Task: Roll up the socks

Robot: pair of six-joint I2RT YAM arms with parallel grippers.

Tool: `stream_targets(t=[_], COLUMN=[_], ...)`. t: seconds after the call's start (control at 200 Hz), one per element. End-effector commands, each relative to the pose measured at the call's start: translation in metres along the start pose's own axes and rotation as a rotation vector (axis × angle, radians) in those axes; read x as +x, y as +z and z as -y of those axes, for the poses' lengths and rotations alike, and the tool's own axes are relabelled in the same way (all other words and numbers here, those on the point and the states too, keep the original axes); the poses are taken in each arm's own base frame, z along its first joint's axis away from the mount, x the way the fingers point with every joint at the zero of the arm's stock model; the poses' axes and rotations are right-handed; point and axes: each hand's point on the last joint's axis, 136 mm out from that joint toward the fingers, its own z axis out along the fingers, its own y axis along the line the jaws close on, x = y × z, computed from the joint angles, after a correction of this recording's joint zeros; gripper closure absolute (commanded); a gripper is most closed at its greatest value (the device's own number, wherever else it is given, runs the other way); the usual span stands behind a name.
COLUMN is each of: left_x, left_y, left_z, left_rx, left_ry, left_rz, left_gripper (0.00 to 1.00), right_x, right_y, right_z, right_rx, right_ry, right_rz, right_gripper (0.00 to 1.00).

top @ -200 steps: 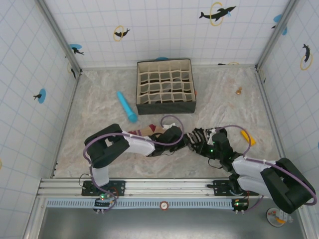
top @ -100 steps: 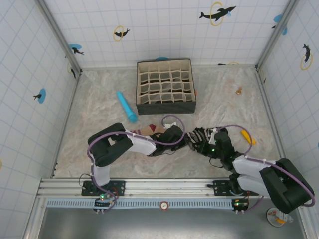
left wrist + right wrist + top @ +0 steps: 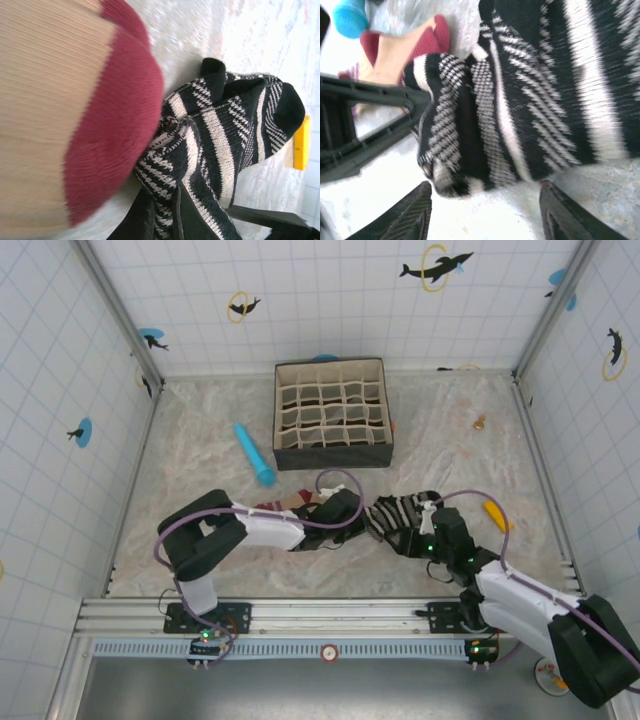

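Observation:
The black-and-white striped sock (image 3: 395, 512) lies bunched on the table between my two grippers. The peach sock (image 3: 300, 502) with its maroon toe (image 3: 107, 135) lies just left of it, partly under my left arm. My left gripper (image 3: 352, 512) is shut, and in the left wrist view its fingertips (image 3: 161, 220) pinch a fold of the striped sock (image 3: 220, 130). My right gripper (image 3: 425, 536) sits at the sock's near-right side. In the right wrist view it (image 3: 487, 220) stands open, with the striped sock (image 3: 530, 90) right at its fingertips.
A divided fabric organizer box (image 3: 290, 455) stands at the back centre. A blue cylinder (image 3: 254, 454) lies left of it. A yellow object (image 3: 496, 515) rests right of the socks, and a small tan item (image 3: 480, 422) sits at the back right. Tiled walls enclose the table.
My right gripper has opened and let go of the striped sock. My left gripper has shut on the sock's edge.

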Motion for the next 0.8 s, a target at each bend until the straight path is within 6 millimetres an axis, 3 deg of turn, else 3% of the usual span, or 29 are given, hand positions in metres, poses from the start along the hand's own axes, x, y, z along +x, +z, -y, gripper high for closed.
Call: stream_targets(t=[0.0, 0.085, 0.205, 0.515, 0.651, 0.796], left_x=[-0.006, -0.004, 0.002, 0.022, 0.027, 0.03], left_y=[-0.022, -0.033, -0.041, -0.04, -0.039, -0.037], left_z=[-0.037, -0.044, -0.05, -0.041, -0.037, -0.036], left_rx=[-0.137, -0.135, -0.151, -0.133, -0.111, -0.105], left_ry=[-0.021, -0.046, -0.056, -0.057, -0.065, -0.067], left_rz=[0.037, 0.038, 0.026, -0.033, -0.058, -0.075], left_gripper=[1.0, 1.0, 1.0, 1.0, 1.0, 1.0], right_x=[-0.009, -0.019, -0.019, 0.009, 0.02, 0.024], right_y=[-0.009, -0.014, -0.018, -0.016, -0.012, -0.003], right_z=[-0.009, -0.028, -0.053, -0.094, -0.105, -0.103], right_rx=[0.054, 0.054, 0.079, 0.146, 0.177, 0.223], right_ry=[-0.175, -0.331, -0.576, -1.022, -1.151, -1.228], right_rz=[0.012, 0.071, 0.135, 0.263, 0.296, 0.301], right_gripper=[0.35, 0.31, 0.28, 0.21, 0.2, 0.2])
